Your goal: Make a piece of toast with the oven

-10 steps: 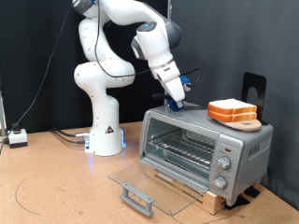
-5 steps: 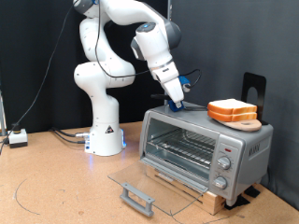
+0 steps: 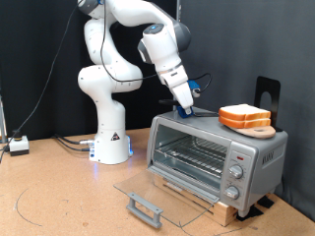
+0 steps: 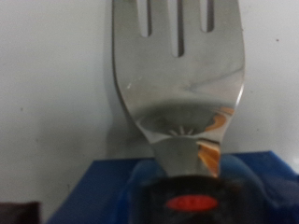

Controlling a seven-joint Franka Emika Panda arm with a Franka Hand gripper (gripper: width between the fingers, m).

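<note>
The piece of toast (image 3: 244, 116) is not in the oven: it lies on top of a second like slice on a round wooden board (image 3: 258, 129), which sits on the roof of the oven (image 3: 215, 155) towards the exterior view's right.

Nearest the camera, the oven's glass door (image 3: 156, 193) lies folded flat on the surface (image 3: 59, 197), its grey bar handle (image 3: 143, 208) sticking out, and the wire rack (image 3: 192, 157) inside is bare.

Further back, the end effector (image 3: 188, 104) hovers just above the roof's other end, beside a small blue block (image 3: 197, 111). The wrist view fills with a slotted metal spatula (image 4: 177, 70) whose dark handle (image 4: 192, 198) runs back towards the camera over that blue block.

My worry is the spatula blade. If it meets the slices too steeply, it could shove them, or the whole board, off the roof's far edge. If the tool is loose in the hand, it could twist under the bread's weight.

The fingers themselves are a little over half open, but I cannot tell whether they truly clamp the handle. The blade's tip is cut off in the wrist view, and the oven's knobs (image 3: 236, 175) are too small to read.
</note>
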